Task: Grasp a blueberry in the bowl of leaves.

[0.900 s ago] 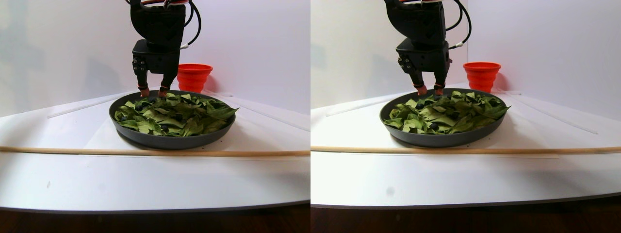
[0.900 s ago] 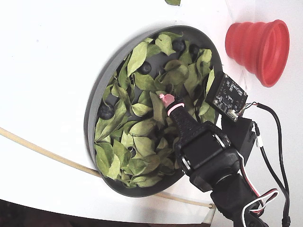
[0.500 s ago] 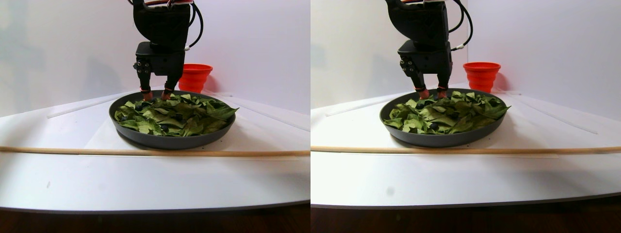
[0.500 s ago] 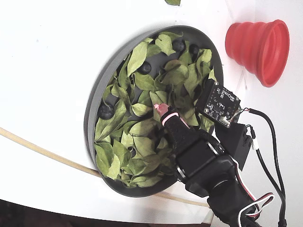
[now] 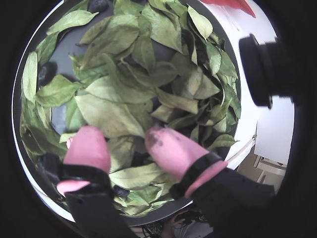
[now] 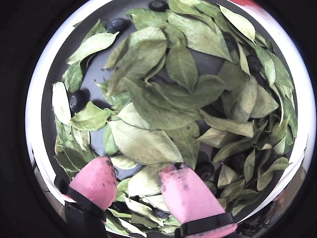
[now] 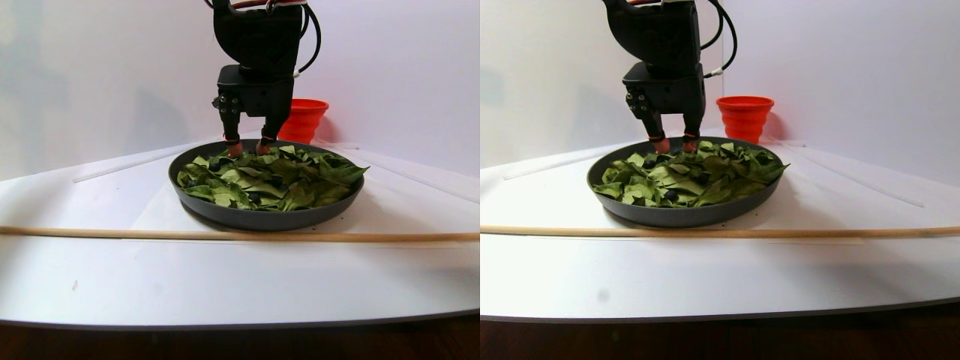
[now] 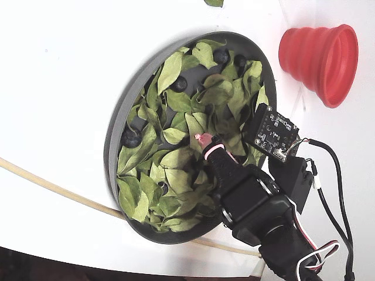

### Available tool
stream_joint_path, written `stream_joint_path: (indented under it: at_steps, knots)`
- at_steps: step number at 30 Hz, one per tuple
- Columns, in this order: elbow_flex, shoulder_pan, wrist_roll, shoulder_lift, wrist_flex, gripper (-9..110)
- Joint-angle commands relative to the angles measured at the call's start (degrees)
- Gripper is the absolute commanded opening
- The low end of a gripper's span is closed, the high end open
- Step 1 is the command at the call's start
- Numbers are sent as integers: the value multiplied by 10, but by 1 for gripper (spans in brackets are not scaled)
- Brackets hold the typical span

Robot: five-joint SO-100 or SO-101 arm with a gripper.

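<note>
The dark-grey bowl (image 8: 111, 146) is full of green leaves (image 8: 176, 158), with dark blueberries among them (image 8: 130, 137) (image 6: 77, 99). My gripper (image 6: 137, 166) is open, and its two pink fingertips are down at the leaves near the bowl's rim. It also shows in a wrist view (image 5: 121, 134) and, at the bowl's back edge, in the stereo pair view (image 7: 245, 146). One blueberry (image 5: 121, 191) lies half under leaves between the fingers, near their base. Another (image 6: 204, 170) sits just right of the right finger. Nothing is held between the jaws.
A red ribbed cup (image 8: 319, 55) lies beside the bowl; in the stereo pair view it stands behind the bowl (image 7: 304, 116). A thin wooden stick (image 7: 225, 235) lies across the white table in front of the bowl. A stray leaf (image 8: 214, 3) lies outside the bowl.
</note>
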Motion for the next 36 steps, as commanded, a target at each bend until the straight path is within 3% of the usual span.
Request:
stream_joint_path:
  at_steps: [1, 36]
  knots:
    - [0, 11, -4, 28, 4, 16]
    - [13, 69, 47, -41, -40, 17]
